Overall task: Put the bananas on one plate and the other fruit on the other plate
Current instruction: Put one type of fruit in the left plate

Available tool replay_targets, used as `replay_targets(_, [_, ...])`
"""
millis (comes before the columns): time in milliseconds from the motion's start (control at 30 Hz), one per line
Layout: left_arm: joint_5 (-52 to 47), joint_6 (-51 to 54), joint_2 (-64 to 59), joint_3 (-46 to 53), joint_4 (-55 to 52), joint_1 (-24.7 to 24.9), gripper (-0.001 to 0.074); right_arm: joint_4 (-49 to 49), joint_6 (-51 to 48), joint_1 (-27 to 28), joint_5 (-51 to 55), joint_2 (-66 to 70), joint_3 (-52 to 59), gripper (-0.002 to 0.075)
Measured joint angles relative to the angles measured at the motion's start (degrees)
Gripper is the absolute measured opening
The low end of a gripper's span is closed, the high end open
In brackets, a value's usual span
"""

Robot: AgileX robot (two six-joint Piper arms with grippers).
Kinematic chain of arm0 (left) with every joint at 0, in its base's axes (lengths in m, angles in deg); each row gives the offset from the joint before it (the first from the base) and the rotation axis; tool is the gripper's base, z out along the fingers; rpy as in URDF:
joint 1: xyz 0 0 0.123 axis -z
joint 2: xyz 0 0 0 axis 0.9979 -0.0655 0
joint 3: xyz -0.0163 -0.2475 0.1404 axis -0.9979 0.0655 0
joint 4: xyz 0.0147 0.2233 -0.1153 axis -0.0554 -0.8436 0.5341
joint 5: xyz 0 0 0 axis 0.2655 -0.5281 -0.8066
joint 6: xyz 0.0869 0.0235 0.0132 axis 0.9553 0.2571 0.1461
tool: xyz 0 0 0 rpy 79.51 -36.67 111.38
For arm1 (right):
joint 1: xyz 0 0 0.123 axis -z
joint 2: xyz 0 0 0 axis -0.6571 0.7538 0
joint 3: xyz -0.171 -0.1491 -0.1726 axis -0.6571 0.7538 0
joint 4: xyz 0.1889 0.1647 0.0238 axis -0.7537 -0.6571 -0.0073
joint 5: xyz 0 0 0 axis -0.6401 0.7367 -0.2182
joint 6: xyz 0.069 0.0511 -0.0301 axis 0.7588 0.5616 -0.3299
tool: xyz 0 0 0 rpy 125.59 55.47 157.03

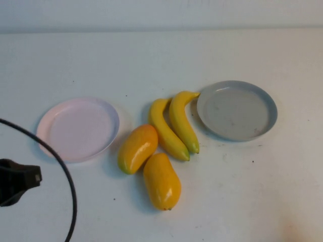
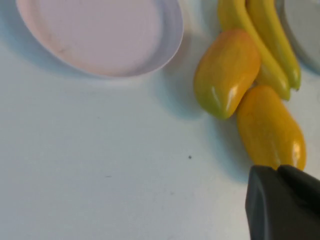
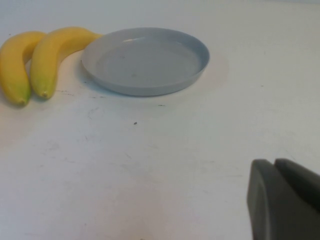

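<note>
Left tool (image 2: 282, 202) sits off the pink plate's left side; right tool (image 3: 285, 197) near grey-blue plate (image 3: 145, 60); their fingers' states I cannot tell.

Left arm: a dark section with its looping black cable shows at the near left edge of the high view, fairly high over the surface. Left pincer (image 2: 282, 202): only a dark part shows at the edge of its wrist view; nothing held.

Right arm: outside the high view. Right pincer (image 3: 284, 197): a dark part shows in its wrist view, above bare surface; nothing held.
</note>
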Motion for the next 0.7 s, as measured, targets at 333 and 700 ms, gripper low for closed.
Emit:
replay_targets(333, [-1.6, 7.6, -25.4, -10.4, -1.1, 5.6, -0.0005, 0.0, 0.0, 0.0, 0.0, 0.0, 0.0, -0.0015])
replay_targets(700, [-1.9, -7.9, -44.9, -28.0, -15.3, 28.7, -0.0005, 0.0, 0.0, 0.0, 0.0, 0.0, 0.0, -0.0015])
